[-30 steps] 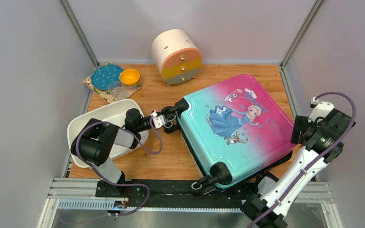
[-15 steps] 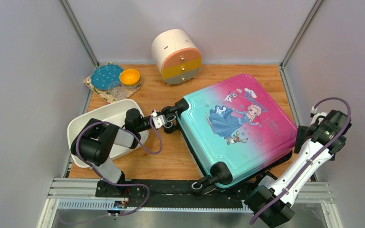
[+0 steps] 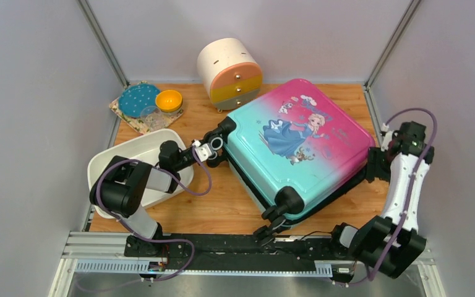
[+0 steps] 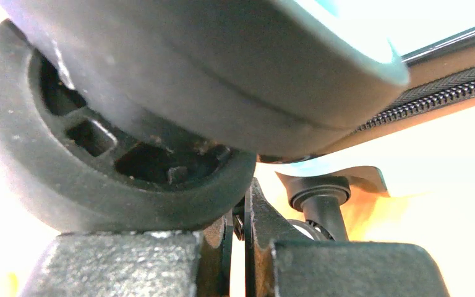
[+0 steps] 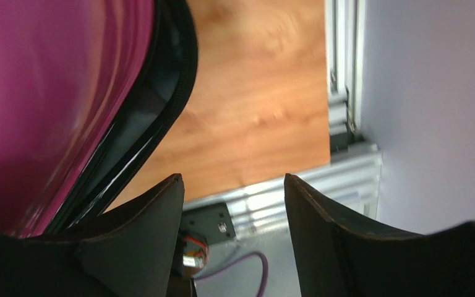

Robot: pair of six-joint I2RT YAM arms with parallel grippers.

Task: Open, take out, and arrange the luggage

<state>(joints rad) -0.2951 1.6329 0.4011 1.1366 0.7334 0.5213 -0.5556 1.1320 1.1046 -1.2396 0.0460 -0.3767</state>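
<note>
Pink-teal luggage (image 3: 294, 151): flat on wooden table (image 3: 222, 201), between both grippers.
Left gripper (image 3: 211, 150): fingers nearly together, nothing seen between; black wheel (image 4: 99, 167) just above.
Right gripper (image 5: 232, 180): spread wide, empty; pink shell at its left.

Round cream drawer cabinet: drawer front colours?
Cream drawer cabinet: peach, yellow, grey, top down. Top external view.

Round cream cabinet (image 3: 230, 73) w/ 3 drawers at counter's (image 3: 222, 198) far edge, nr middle. Far-left corner: patterned mat (image 3: 137, 124) w/ teal plate (image 3: 137, 98), yellow bowl (image 3: 169, 100), clear cup (image 3: 149, 114). White basin (image 3: 130, 147) at left edge.
</note>
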